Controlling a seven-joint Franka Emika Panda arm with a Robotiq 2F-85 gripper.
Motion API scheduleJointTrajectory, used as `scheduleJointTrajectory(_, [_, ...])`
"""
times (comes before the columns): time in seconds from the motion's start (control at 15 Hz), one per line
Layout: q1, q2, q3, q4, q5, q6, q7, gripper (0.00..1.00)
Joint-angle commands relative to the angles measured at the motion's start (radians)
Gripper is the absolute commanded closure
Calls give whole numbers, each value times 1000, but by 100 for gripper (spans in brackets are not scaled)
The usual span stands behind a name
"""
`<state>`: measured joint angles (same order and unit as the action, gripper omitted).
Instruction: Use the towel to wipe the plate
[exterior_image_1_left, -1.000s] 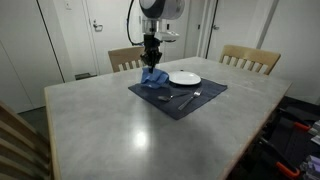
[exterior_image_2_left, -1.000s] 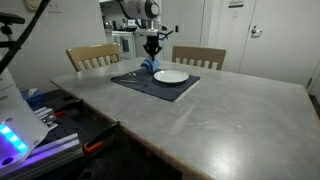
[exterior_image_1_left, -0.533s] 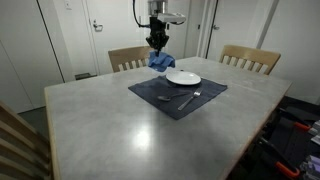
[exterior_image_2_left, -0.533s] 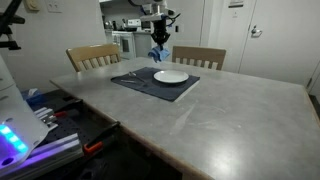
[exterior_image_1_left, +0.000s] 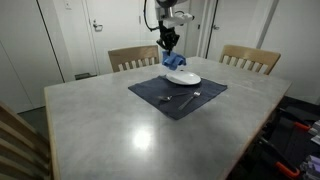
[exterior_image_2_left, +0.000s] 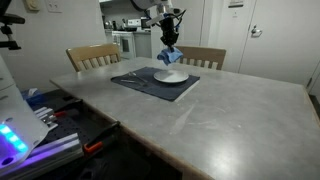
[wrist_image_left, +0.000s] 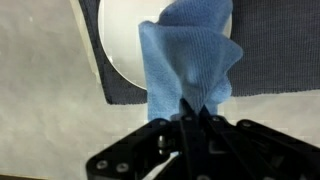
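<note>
My gripper (exterior_image_1_left: 168, 42) is shut on a blue towel (exterior_image_1_left: 174, 62) and holds it in the air, so the cloth hangs down over the far edge of the white plate (exterior_image_1_left: 184, 78). In the other exterior view the gripper (exterior_image_2_left: 170, 37) carries the towel (exterior_image_2_left: 170, 56) just above the plate (exterior_image_2_left: 170, 75). In the wrist view the towel (wrist_image_left: 185, 62) hangs from the closed fingers (wrist_image_left: 194, 112) and covers part of the plate (wrist_image_left: 118, 35).
The plate sits on a dark placemat (exterior_image_1_left: 178, 93) on a grey table (exterior_image_1_left: 120, 125). A fork (exterior_image_1_left: 187, 98) and another utensil (exterior_image_1_left: 167, 97) lie on the mat. Wooden chairs (exterior_image_1_left: 250, 59) stand at the far side.
The gripper has lifted the towel off the placemat and carried it sideways, from beside the plate to above the plate's far edge.
</note>
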<state>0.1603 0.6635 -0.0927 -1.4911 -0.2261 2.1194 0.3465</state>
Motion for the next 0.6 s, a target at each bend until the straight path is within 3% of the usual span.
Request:
scheduleJointTrajectory(0.0, [48, 5, -41, -44, -67, -16, 111, 98])
scheduleJointTrajectory(0.2, [68, 20, -49, -70, -95, -28, 188, 98])
scheduleJointTrajectory(0.53, [55, 47, -12, -86, -34, -21, 187, 98])
